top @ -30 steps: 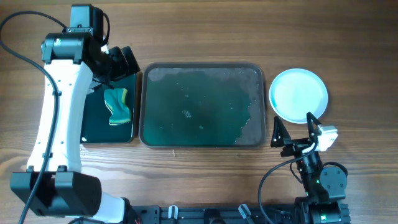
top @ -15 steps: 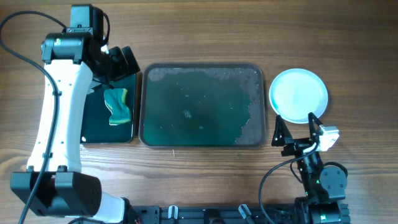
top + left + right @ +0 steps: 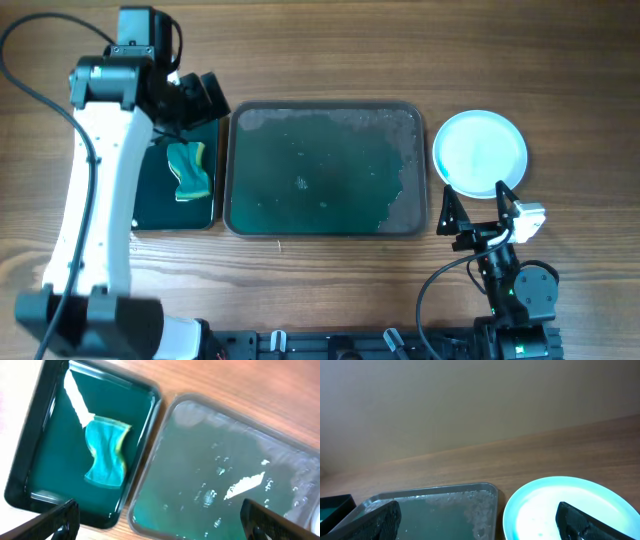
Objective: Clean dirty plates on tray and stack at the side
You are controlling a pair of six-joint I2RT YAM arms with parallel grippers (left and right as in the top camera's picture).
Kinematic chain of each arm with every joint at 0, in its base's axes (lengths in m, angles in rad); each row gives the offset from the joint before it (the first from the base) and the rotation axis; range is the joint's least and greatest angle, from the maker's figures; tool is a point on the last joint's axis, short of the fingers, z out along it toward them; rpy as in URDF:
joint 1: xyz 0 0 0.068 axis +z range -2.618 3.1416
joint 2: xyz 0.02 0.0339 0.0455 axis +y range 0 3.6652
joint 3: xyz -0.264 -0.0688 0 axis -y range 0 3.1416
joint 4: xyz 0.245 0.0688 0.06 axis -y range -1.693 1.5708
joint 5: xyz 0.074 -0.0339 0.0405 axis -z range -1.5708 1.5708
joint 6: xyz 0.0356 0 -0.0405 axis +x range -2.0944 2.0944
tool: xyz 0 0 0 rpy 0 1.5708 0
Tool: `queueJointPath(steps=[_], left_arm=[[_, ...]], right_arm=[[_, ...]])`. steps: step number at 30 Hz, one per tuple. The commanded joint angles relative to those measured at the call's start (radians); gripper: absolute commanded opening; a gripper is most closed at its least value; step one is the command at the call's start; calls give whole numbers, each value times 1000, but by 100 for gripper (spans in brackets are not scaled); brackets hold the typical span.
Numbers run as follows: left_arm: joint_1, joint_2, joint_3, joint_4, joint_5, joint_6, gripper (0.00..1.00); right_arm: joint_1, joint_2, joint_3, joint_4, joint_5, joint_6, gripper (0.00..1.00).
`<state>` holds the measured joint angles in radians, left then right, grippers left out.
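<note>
The large grey-green tray (image 3: pixel 325 168) lies at the table's middle, wet and holding no plates; it also shows in the left wrist view (image 3: pixel 220 465) and the right wrist view (image 3: pixel 435 505). A white plate stack (image 3: pixel 480 150) sits on the table to its right, also in the right wrist view (image 3: pixel 565 510). I cannot tell how many plates are in it. My left gripper (image 3: pixel 200 98) is open and empty above the small black tray's far right corner. My right gripper (image 3: pixel 472 215) is open and empty, just in front of the plates.
A small black tray (image 3: pixel 175 175) left of the big tray holds teal water and a green-yellow sponge (image 3: pixel 188 170), also in the left wrist view (image 3: pixel 106 450). A black cable (image 3: pixel 20 70) loops at the far left.
The left arm has shifted slightly right and up. The right arm, tray and plates have not moved.
</note>
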<state>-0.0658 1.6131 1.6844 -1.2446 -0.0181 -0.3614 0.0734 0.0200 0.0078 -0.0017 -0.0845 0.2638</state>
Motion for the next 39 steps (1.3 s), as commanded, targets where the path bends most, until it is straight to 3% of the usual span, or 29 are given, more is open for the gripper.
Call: queueJointPath(steps=[1,7,14,17,22,30,39], left_arm=[[-62,-222,-37,152,-66,-9,100],[-73,-573,-423,560,-38,-8,100],[22,-972,-1032,995,213,220,100],[51,-1138,-1245,1126,216,228,100],[76,-1375,-1492,1212,198,228,100],[74,-1579,-1648,1211,136,228,100],[70,-1610,-1678,1176,135,227,100]], right_arm=[[2,-16,-3,5,16,8,100],[2,-16,-3,5,16,8,100],[2,-16,-3,5,16,8,100],[2,-16,-3,5,16,8,100],[2,-16,-3,5,16,8,100],[2,-16,-3,5,16,8,100],[2,-16,-3,5,16,9,100]])
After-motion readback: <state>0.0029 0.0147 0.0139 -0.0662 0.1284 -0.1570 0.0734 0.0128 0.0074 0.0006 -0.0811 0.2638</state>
